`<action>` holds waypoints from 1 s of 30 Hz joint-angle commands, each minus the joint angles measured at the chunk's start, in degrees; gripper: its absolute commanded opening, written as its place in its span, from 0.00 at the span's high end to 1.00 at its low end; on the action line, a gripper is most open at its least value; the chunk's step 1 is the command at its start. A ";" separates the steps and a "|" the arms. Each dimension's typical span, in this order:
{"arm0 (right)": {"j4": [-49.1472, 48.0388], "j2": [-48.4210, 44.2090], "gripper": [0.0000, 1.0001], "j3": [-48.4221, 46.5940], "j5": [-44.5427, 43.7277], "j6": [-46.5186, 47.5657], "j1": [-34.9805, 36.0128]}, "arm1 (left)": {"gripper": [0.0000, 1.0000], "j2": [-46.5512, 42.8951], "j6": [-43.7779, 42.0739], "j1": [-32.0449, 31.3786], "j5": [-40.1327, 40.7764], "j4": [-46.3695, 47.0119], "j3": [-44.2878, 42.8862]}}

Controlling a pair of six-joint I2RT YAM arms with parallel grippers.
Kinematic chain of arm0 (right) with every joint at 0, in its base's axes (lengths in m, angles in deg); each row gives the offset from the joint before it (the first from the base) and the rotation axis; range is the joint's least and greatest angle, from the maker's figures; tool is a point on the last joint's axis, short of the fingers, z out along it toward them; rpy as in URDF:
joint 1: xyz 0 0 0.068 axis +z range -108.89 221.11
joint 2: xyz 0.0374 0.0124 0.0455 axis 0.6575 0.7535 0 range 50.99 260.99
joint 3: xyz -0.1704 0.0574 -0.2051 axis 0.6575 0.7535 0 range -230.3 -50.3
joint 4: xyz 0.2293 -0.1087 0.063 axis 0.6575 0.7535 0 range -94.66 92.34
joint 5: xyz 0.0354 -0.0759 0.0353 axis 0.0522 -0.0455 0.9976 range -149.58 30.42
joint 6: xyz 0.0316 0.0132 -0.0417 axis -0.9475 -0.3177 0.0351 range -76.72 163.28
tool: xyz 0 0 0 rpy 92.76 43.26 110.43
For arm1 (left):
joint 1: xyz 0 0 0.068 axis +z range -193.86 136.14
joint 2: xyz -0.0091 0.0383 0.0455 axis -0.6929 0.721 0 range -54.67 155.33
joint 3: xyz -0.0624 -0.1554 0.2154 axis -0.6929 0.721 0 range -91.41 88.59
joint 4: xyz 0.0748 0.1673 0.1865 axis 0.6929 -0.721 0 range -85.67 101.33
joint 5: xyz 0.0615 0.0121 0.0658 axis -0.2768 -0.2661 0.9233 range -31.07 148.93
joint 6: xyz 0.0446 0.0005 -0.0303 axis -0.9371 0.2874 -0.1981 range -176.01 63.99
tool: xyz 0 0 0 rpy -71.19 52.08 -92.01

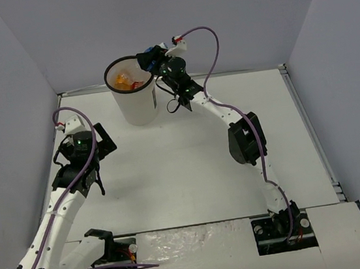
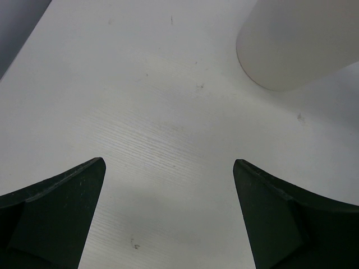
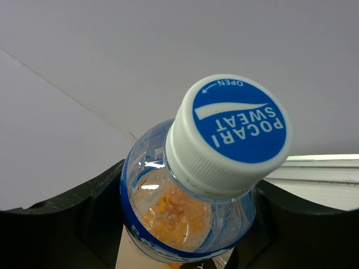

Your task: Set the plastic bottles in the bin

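The worktop [image 1: 190, 166] is a flat, matt white board with a fine ribbed grain and a few small dark specks. Plain grey walls [image 1: 19, 56] stand on three sides, and a metal strip runs along its right edge. Most of its middle lies bare between the two arms.

The bin [image 1: 138, 107] is a smooth white plastic bucket, tapering slightly downward, with a thin black rim. It stands upright near the far edge, left of centre, well apart from the side walls. Inside it, orange [image 1: 121, 82] and red [image 1: 138, 85] bottle parts show, though too small to tell apart.

The left arm [image 1: 72, 167] hangs well above bare worktop near the left wall. Its jaws are spread wide with nothing between them, and the bin's rounded base [image 2: 291, 45] is ahead to their right.

The right arm [image 1: 247, 143] reaches to the bin's right rim. Its black jaws are closed against the shoulders of the blue-labelled bottle [image 3: 224, 145], a clear, glossy, rounded bottle held in the air at the rim [image 1: 146, 60]. Its ridged white cap [image 3: 238, 120] has a blue printed top.
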State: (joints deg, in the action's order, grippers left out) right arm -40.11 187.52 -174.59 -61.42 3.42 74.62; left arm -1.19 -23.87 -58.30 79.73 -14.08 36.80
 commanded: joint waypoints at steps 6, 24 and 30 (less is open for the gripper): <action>-5.21 1.18 0.67 -10.72 10.30 -4.46 0.50 | 0.03 -1.07 0.17 0.37 -0.08 3.29 -2.82; 10.54 5.23 0.69 -14.44 5.08 7.99 2.93 | 0.03 -1.28 0.12 0.37 -2.43 4.02 -2.61; 14.78 4.30 0.63 -13.95 -0.48 14.07 3.13 | 0.03 -1.00 0.12 0.37 -2.69 4.16 -2.61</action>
State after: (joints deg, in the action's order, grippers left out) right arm -30.46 194.14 -187.34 -56.96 11.54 77.23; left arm -1.94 -23.87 -58.30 77.06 -13.35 36.80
